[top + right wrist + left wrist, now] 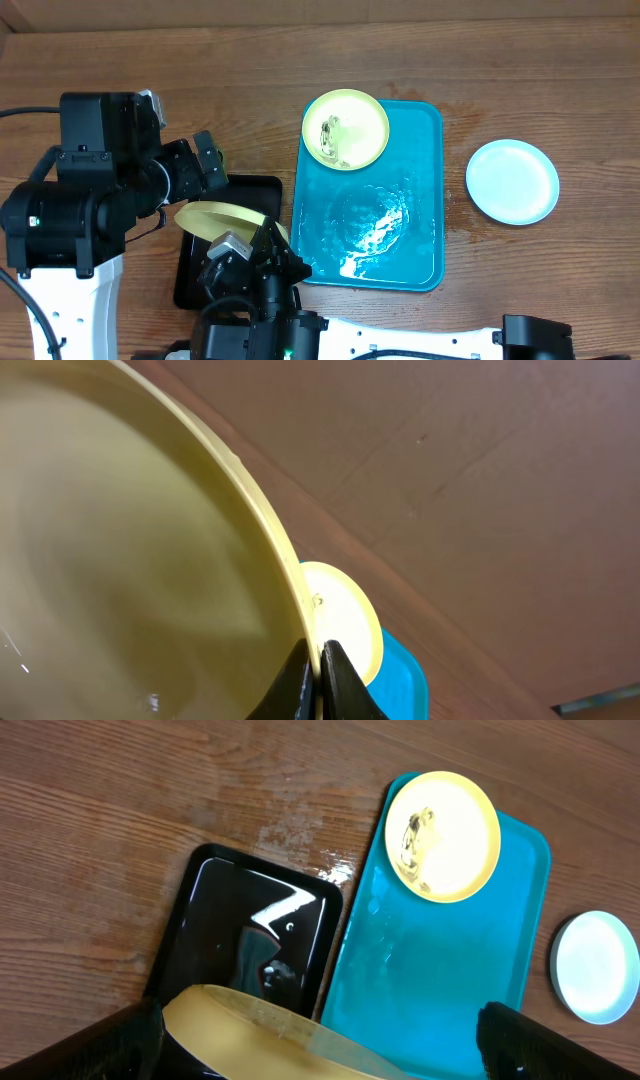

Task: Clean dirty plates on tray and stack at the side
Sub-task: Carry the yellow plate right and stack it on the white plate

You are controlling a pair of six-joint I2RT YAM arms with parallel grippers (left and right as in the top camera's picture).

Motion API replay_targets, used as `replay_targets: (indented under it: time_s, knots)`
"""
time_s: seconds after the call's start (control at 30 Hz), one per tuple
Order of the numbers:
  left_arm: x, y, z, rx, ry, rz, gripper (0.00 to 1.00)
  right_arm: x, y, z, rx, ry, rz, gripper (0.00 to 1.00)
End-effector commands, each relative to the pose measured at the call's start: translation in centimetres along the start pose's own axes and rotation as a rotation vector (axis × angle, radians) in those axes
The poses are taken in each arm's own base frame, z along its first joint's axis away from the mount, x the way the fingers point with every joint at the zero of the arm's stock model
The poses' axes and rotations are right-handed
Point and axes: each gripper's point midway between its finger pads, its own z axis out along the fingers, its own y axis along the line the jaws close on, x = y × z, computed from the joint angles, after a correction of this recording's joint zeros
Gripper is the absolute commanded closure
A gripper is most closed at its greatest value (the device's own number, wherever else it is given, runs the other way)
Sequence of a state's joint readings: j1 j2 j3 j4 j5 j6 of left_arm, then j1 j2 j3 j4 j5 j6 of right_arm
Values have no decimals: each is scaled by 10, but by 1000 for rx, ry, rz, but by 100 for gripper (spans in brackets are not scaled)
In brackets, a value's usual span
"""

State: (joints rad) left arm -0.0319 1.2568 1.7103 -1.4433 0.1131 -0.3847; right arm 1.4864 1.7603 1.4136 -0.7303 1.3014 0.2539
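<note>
I see a matt, grained wood table (520, 60), a glossy, wet-looking turquoise tray (420, 150) of plastic, a mirror-shiny black tray (220, 920), and a smooth, faintly sheened yellow-green plate (130, 560).

The overhead view looks straight down on the whole table (300, 60). The left wrist view, high and skewed, shares the turquoise tray (440, 950) and black tray (230, 930) with it. The right wrist view sits hard against a yellow-green plate (120, 560) filling its left.
</note>
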Motion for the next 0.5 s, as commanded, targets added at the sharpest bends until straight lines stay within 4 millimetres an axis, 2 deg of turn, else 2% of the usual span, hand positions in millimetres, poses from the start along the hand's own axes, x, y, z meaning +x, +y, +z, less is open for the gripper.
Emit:
replay_targets:
  time_s: [0.0, 0.13, 0.23, 0.3, 0.4, 0.43, 0.47]
  knots:
    - [-5, -3, 0, 9, -4, 22, 0, -12, -9, -9, 13, -30, 37, 96]
    - [-6, -3, 5, 3, 10, 21, 0, -8, -7, -2, -10, -6, 53, 96]
    - [-6, -2, 9, -1, 21, 19, 0, 11, -1, 18, -83, 98, 151, 96]
    - [-7, -2, 12, -4, 29, 18, 0, 30, -1, 39, -139, 217, 238, 96]
    - [-7, -2, 16, -8, 40, 17, 0, 53, -1, 60, -302, 431, 372, 96]
    - [-7, -2, 17, -9, 42, 17, 0, 58, -6, 65, -339, 485, 411, 96]
    - [-8, -2, 19, -11, 48, 16, 0, 66, -20, 73, -394, 571, 478, 96]
